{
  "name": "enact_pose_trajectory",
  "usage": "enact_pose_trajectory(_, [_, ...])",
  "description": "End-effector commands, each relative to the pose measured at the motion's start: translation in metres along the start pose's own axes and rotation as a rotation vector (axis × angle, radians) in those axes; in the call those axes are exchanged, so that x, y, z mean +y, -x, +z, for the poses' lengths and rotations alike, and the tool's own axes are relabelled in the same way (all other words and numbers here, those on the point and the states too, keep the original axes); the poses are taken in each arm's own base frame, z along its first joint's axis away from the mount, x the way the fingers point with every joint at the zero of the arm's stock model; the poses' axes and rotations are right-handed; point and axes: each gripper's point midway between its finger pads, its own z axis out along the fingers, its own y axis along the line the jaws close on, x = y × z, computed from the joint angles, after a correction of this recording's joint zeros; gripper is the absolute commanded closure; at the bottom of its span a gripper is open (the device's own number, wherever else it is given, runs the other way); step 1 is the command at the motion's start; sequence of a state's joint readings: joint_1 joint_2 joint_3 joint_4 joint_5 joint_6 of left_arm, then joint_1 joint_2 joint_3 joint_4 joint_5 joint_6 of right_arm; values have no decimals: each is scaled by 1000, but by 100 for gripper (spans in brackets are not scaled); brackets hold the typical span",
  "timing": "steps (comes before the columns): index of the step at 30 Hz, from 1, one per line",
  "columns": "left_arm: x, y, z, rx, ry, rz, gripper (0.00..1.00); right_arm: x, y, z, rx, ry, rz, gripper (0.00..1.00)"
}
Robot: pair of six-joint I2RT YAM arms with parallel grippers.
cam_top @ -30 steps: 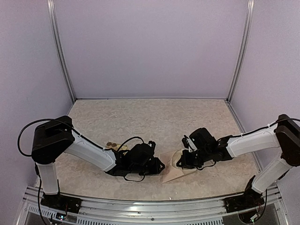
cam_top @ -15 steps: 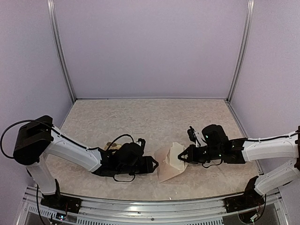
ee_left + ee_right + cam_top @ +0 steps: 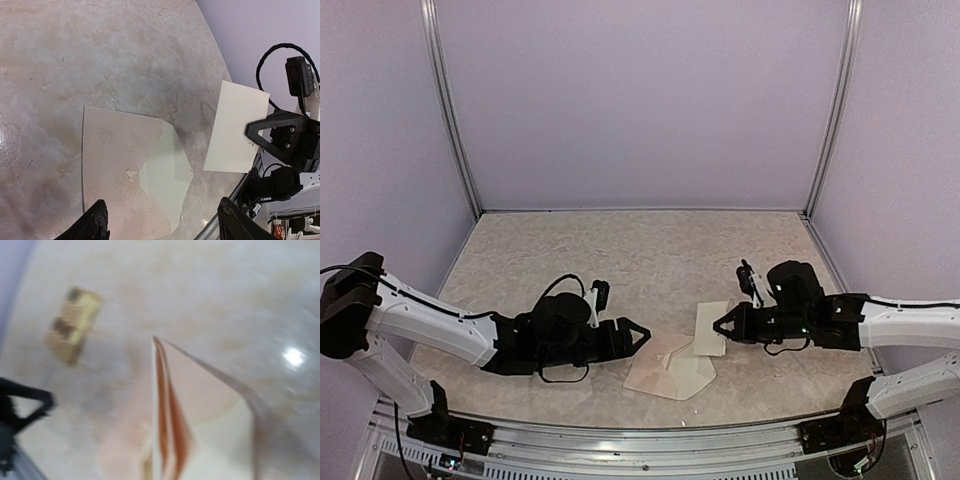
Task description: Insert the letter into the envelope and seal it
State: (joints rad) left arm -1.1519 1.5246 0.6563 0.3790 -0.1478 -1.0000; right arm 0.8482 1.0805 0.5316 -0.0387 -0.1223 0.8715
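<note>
Where the left arm [image 3: 440, 325] lay low along the table [image 3: 620, 250], the left gripper [image 3: 636, 337] stood with its jaws spread wide and nothing between them. In the left wrist view the two fingertips [image 3: 100, 226] sat either side of the near end of the envelope [image 3: 120, 170]; whether they touched it could not be told.

Envelope: flat on the table near the front edge, between the two grippers. Pale pinkish-beige. Pointed flap [image 3: 167, 172] open, lying toward the right arm's side.

Right gripper [image 3: 720, 325]: closed, pinching one edge of the letter [image 3: 235, 127], a plain cream sheet. The letter was held up off the table, tilted, just beside the flap end of the envelope. The left wrist view showed a gap of bare table between sheet and flap. From above, the sheet's lower edge overlapped the flap corner.

Right wrist view was badly blurred. The sheet's edge ran close to the lens with pinkish paper around it. Farther off on the table was a small yellowish-brown object [image 3: 72, 325], too smeared to name.
</note>
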Motion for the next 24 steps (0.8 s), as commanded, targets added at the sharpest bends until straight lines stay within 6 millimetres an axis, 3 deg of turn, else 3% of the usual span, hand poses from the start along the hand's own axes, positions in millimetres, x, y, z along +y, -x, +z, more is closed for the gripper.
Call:
enact_pose_trajectory(1, [21, -3, 9, 21, 65, -7, 29, -31, -21, 9, 110, -168, 57, 100])
enact_pose_trajectory(5, [37, -6, 21, 45, 102, -8, 30, -29, -36, 20, 179, -142, 118, 100])
enact_pose_trajectory(12, [45, -15, 41, 112, 115, 11, 34, -20, -50, 25, 239, -67, 174, 100])
enact_pose_trajectory(24, [59, -22, 51, 133, 158, 32, 38, -31, -71, 33, 307, -73, 210, 100])
